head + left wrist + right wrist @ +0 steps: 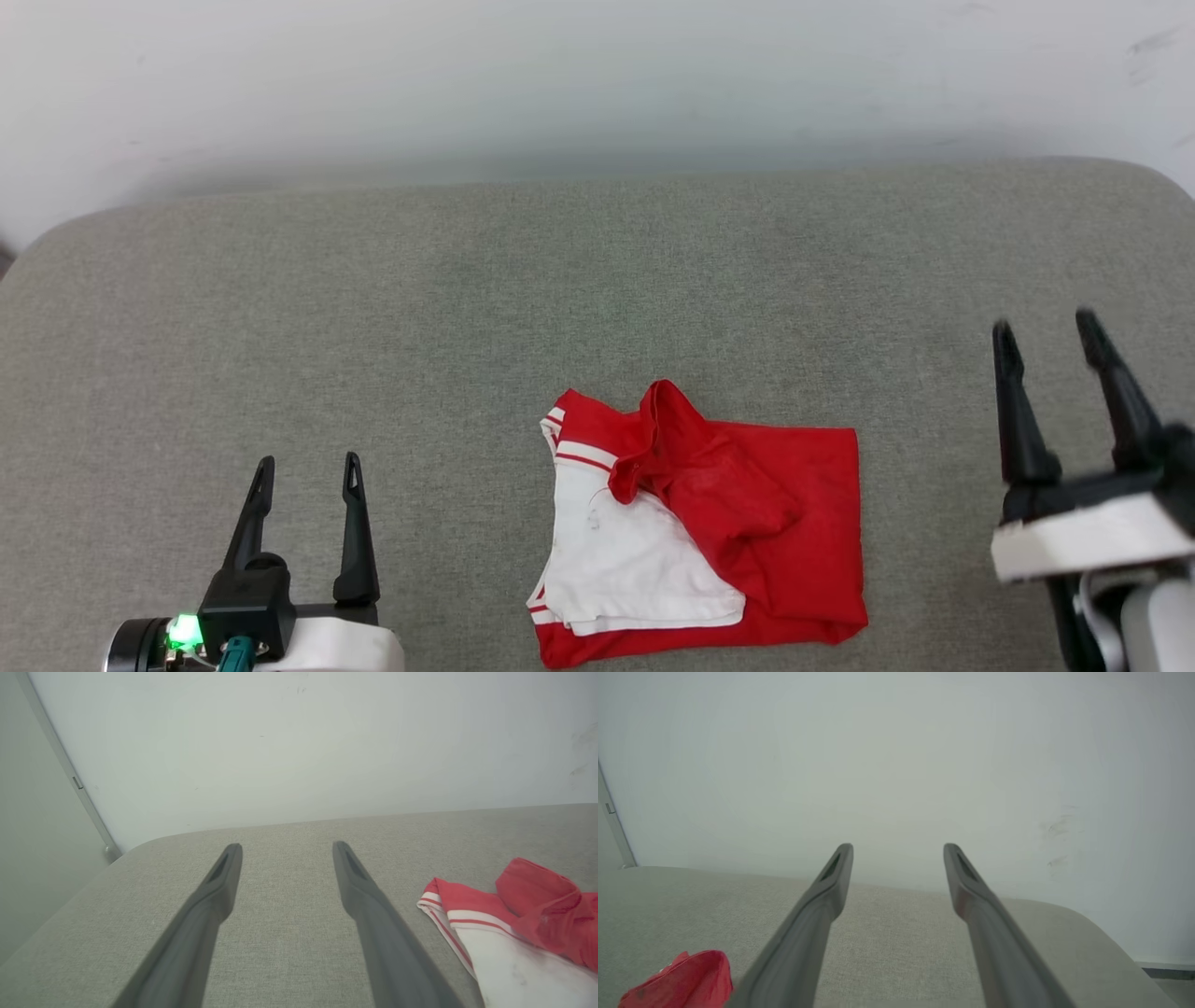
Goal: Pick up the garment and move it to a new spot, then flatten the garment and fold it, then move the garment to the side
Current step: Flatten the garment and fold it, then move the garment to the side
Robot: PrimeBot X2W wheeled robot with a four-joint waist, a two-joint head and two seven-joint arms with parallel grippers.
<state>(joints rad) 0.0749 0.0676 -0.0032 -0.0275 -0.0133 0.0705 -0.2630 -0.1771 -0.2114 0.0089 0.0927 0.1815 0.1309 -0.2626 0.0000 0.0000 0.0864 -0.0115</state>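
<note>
The grey pad [597, 280] lies under the garment [738, 523] and runs far past it on the left, the right and the far side, up to a pale wall [597, 75]. The garment is a rumpled, roughly square heap: red cloth with a white sleeve on top at its left, striped trim at the sleeve's edges, and a raised red ridge across its far middle. No lettering shows.

Left of the garment and well apart from it hangs the left gripper [310, 462], fingers spread and empty. In its wrist view the garment's striped corner lies off to the right of the fingers. Right of the garment, also apart and apparently raised, is the right gripper [1044, 322], likewise spread with nothing between the fingers.

Judging by this, the pick-up step is in hand and not yet begun. The next move calls for a gripper to swing in over the garment, drop onto the raised ridge or an edge, and pinch through enough layers to lift the whole heap.
</note>
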